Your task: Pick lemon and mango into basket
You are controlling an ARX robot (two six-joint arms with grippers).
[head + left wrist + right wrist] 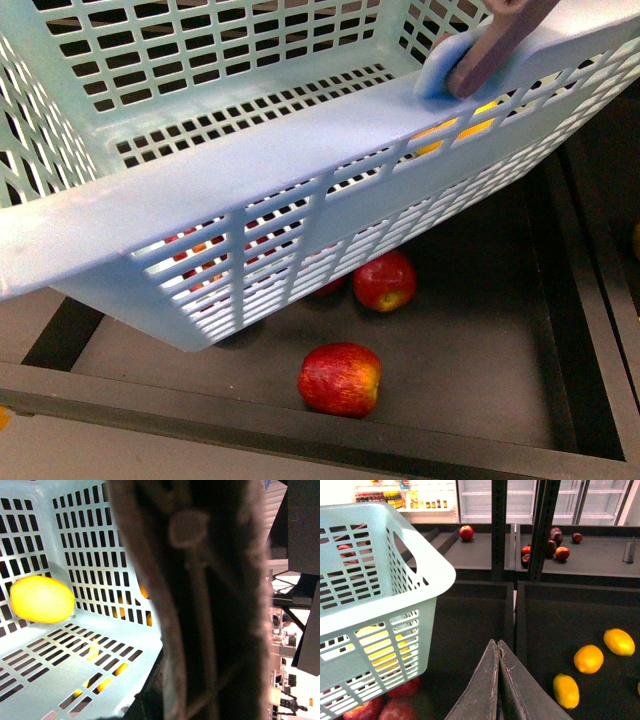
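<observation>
Across the left and centre of the front view, the basket (pixel 250 160) is tilting over a dark tray (pixel 480 330), with its brown handle (pixel 495 45) showing at the upper right. Below it, toward the lower middle, two red apples (pixel 340 380) are lying apart on the tray floor.

At the left of the left wrist view, a lemon (pixel 42 599) is sitting inside the basket against its slotted wall. Yellow is glowing through the slots further right. A blurred dark-brown shape (pixel 210 605) is filling the middle of that view, so I cannot tell whether the left gripper is open or closed.

In the right wrist view the basket is occupying the left side, with yellow showing through its wall. At the bottom centre the right gripper (pixel 498 645) is pointing up, its fingers pressing together on nothing. At the lower right, three more lemons (pixel 588 659) are lying on a dark shelf (pixel 545 610), well apart from the basket.
</observation>
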